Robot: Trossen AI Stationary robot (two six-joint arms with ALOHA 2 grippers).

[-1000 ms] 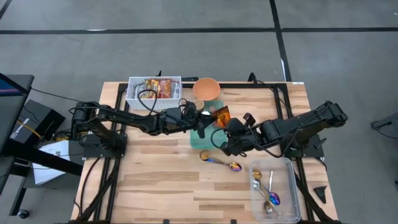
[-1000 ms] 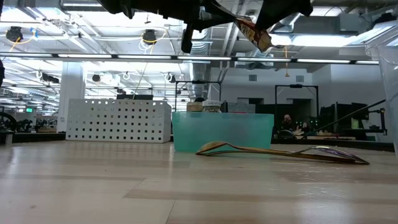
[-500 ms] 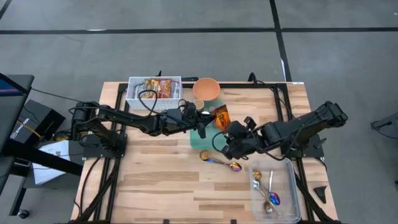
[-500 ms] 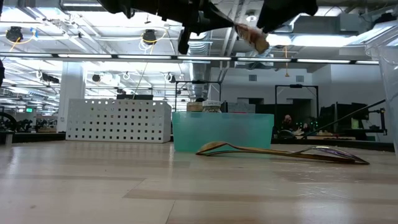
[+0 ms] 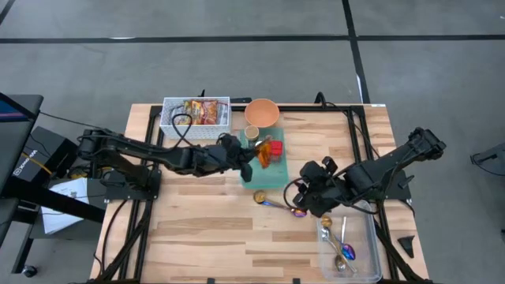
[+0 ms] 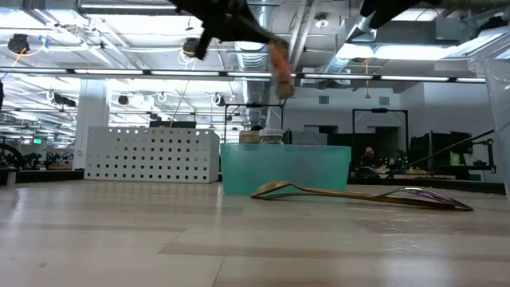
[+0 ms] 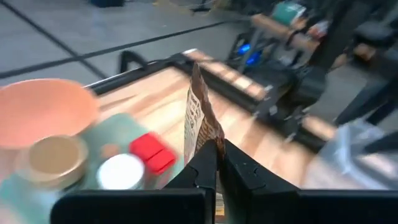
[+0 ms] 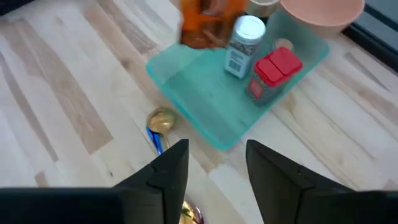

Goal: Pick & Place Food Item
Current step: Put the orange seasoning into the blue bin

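Note:
The food item is an orange-brown snack packet [image 5: 267,152]. My left gripper [image 5: 252,158] is shut on it above the teal tray [image 5: 272,177]. In the low view the packet [image 6: 279,62] hangs high over the tray [image 6: 239,171]. My right gripper [image 8: 214,171] is open and empty. It hovers over the table near the tray's near right corner, above a spoon [image 5: 280,205]. It also shows in the high view [image 5: 301,199]. My left gripper pinches one end of the packet [image 7: 208,144] between its two fingers. The rest of the packet [image 7: 199,112] sticks out edge-on past the fingertips. The packet is lifted clear, above the tray, and slants down from the fingers in the low view.
The tray holds a white-lidded jar [image 8: 242,37] and a red-lidded jar [image 8: 273,68]. An orange bowl [image 5: 262,112] stands behind it and a small cup [image 5: 251,132] stands in its back left corner. A white basket of packets [image 5: 195,113] is at the far left, and a clear bin of spoons [image 5: 347,237] at the near right.
My left gripper has carried the packet toward the table's left, over the tray. My right gripper, which was at the packet, has drawn back toward the table's near right, away from it. The packet stays with the left gripper.

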